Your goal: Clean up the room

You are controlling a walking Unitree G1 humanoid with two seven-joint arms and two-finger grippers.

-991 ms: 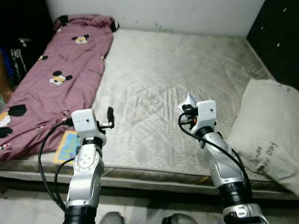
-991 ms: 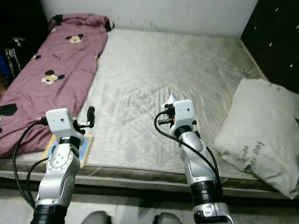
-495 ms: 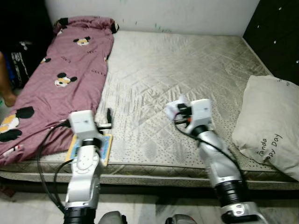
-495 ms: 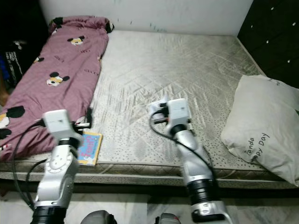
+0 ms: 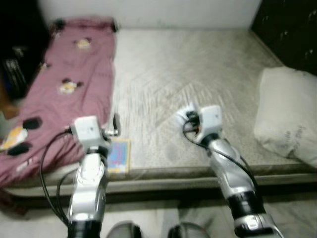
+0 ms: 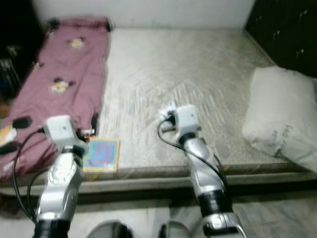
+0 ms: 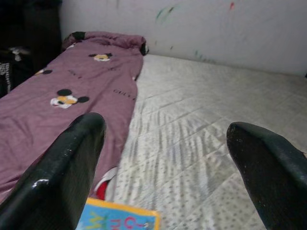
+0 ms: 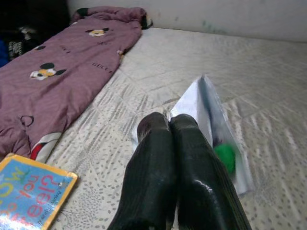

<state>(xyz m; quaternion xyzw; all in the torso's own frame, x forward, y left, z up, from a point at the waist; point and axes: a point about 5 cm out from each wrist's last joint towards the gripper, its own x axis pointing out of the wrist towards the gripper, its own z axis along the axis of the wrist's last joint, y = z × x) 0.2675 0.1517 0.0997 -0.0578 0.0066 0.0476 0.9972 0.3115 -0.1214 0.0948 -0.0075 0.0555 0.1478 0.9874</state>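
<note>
My right gripper [image 8: 168, 122] is shut on a silvery plastic packet [image 8: 211, 120] with a green mark, held above the grey mattress [image 5: 198, 64] near its front edge. In the eye views the packet [image 5: 187, 110] shows as a pale scrap at the fingertips. My left gripper [image 7: 165, 158] is open with nothing between its fingers, hovering over the front left of the bed. Just below it a colourful children's book [image 5: 118, 154] lies flat by the mattress edge, beside the purple Mickey Mouse blanket [image 5: 64, 84].
A white pillow [image 5: 287, 119] lies at the bed's right side. A dark headboard [image 5: 287, 29] stands at the far right and dark clutter [image 5: 15, 69] at the far left. A white wall [image 7: 216, 28] runs behind the bed. The eye views are blurred.
The whole picture has shifted and blurred, so the camera has moved; more of the bed's front edge and the floor shows. The right gripper still holds the packet.
</note>
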